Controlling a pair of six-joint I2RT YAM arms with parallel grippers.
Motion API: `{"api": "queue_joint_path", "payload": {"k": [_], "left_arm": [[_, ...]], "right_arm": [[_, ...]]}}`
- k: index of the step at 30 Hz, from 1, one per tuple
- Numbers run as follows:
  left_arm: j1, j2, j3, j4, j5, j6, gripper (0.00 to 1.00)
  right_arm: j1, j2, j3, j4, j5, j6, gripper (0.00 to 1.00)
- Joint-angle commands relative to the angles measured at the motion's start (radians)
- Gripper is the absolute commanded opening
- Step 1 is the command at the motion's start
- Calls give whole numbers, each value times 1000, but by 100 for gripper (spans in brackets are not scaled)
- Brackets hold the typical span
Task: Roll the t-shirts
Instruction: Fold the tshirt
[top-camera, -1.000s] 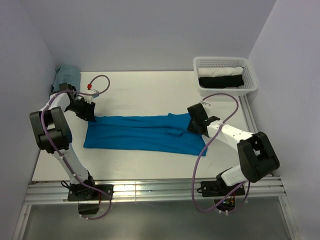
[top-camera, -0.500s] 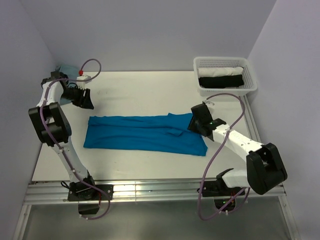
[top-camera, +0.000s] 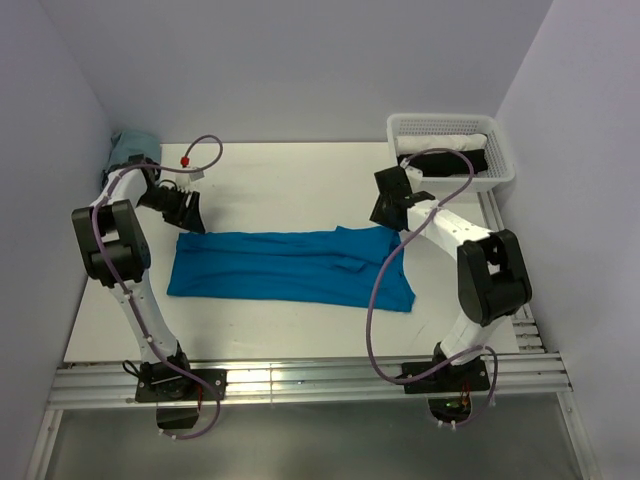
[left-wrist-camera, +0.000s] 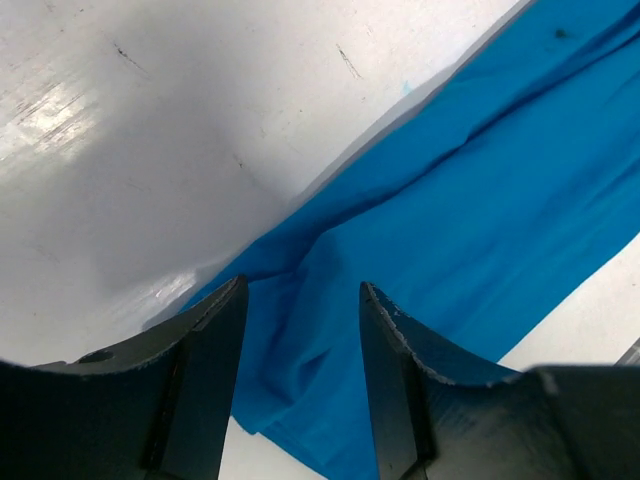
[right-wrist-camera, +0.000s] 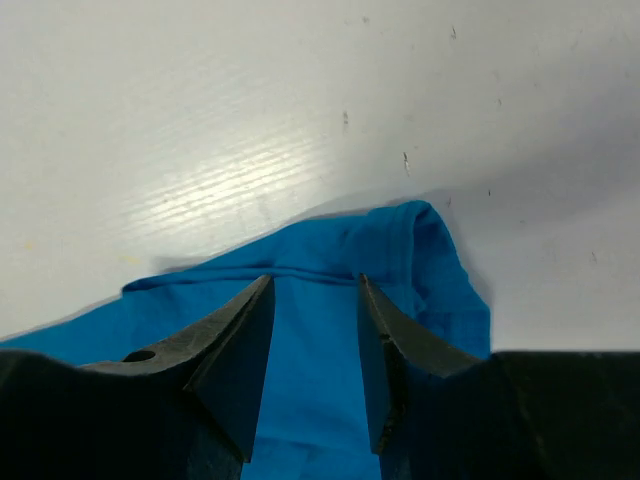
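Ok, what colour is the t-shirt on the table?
Plain bright blue t-shirt, clearest in the top external view.

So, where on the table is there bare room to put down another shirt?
Bare table behind the blue t-shirt, between the left gripper and right gripper; also the strip between the t-shirt and the front rail. Crowded near the basket and the right arm.

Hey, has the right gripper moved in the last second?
Yes. The right gripper has backed off the t-shirt, going toward the white basket.
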Motion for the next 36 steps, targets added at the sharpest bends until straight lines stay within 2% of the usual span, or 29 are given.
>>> {"api": "queue_joint_path", "payload": {"k": [1,14,20,36], "left_arm": [[-9,-70,-22,41,-12,-18,53],[-23,-88,-48,59,-30,-21,51],[-23,-93,-57,56,-35,-13,50],[-21,-102,-62,52,-38,-9,49]], "right_arm": [[-10,36,54,-65,49,-17,46],[-10,42,20,-88,68,6,45],[-11,50,5,-78,68,17,40],[-16,45,-29,-90,80,29,40]]}}
